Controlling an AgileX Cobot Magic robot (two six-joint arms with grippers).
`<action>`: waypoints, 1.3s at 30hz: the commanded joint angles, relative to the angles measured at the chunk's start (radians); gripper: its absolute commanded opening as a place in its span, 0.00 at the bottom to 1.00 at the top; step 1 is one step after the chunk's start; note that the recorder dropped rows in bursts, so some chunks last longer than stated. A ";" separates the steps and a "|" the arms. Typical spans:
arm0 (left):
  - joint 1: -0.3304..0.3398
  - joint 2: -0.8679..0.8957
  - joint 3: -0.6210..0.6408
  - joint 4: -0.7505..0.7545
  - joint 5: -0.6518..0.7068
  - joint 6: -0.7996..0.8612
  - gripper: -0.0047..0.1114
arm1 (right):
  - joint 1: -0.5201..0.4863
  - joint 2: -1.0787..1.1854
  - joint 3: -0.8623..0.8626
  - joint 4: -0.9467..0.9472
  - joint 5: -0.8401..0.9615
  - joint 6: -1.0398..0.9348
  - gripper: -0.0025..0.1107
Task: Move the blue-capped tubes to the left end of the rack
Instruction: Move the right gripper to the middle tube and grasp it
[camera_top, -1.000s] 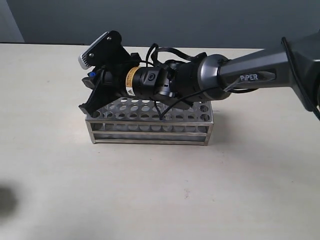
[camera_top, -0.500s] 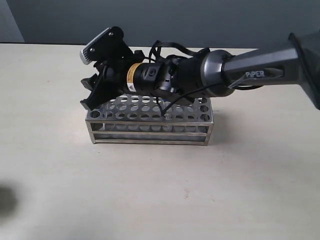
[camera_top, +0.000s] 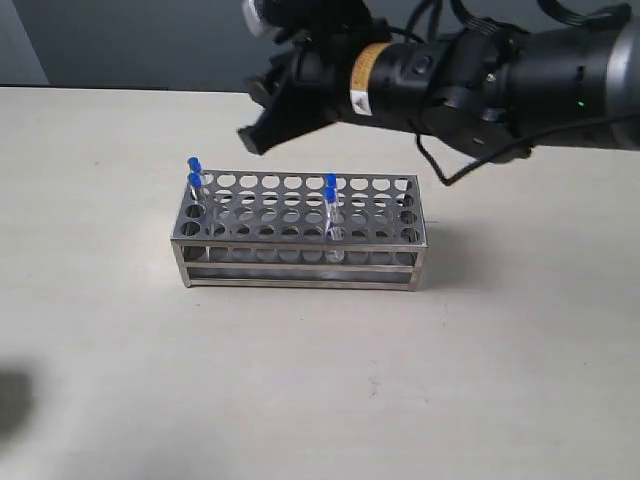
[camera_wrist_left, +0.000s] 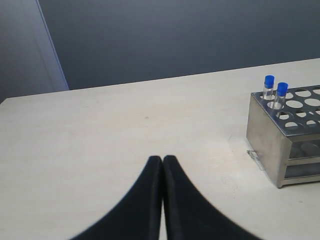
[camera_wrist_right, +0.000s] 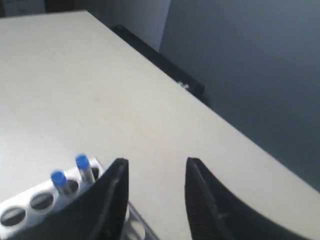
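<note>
- Blue-capped tubes (camera_top: 195, 175): two stand at the left end of the rack (camera_top: 300, 262), two more mid-rack.
- Right gripper (camera_top: 255, 112) hovers above the rack, jaws parted, empty; left gripper (camera_wrist_left: 162, 159) jaws closed, empty.
- Next, probably: lower onto a mid-rack tube.

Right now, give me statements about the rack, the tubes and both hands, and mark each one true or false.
1. Two blue-capped tubes stand at the left end of the rack. True.
2. The right hand grips a tube. False: it is open and empty, raised clear of the rack.
3. Two more blue-capped tubes stand near the rack's middle. True.
4. The left hand is wide open. False: its fingers are pressed together with nothing between them.
</note>
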 joint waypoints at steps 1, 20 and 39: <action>-0.004 0.003 -0.005 -0.005 -0.008 -0.001 0.05 | -0.034 -0.066 0.152 0.057 -0.009 -0.005 0.40; -0.004 0.003 -0.005 -0.005 -0.008 -0.001 0.05 | -0.032 0.044 0.416 0.579 -0.338 -0.362 0.42; -0.004 0.003 -0.005 -0.005 -0.008 -0.001 0.05 | -0.032 0.009 0.416 0.579 -0.327 -0.336 0.02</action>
